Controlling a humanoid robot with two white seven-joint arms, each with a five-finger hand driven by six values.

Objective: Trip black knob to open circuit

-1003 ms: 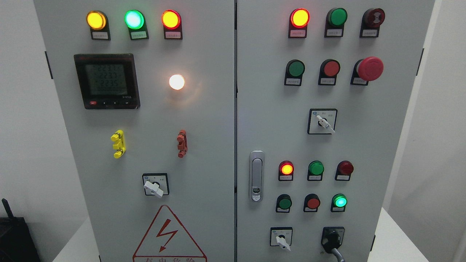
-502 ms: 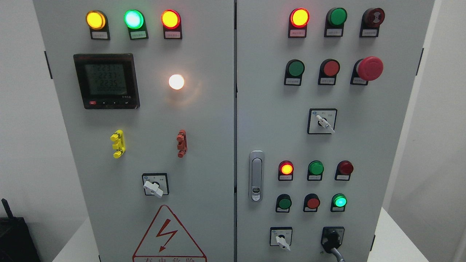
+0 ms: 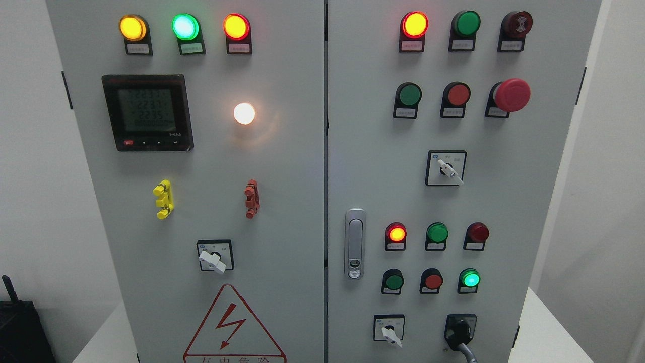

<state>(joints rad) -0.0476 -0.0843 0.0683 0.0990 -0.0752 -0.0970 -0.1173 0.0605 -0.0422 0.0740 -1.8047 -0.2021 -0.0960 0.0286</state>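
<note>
Black knob [image 3: 460,331] at bottom of right door [image 3: 504,212], lower right corner, grey-tipped handle pointing down-right. No hand in view, so hand state cannot be told. White selector [image 3: 389,334] just left of knob. Green lamp [image 3: 470,279] lit above knob. Small labels under lamps too blurred to read. Left door [image 3: 282,212] bears red lightning warning triangle [image 3: 234,327], characters cut off. Meter [image 3: 147,112] digits unclear.

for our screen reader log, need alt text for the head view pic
A grey two-door electrical cabinet fills the view, with no robot hand in sight. The black knob sits at the right door's bottom, below lit lamps, push buttons and white selector switches.
</note>
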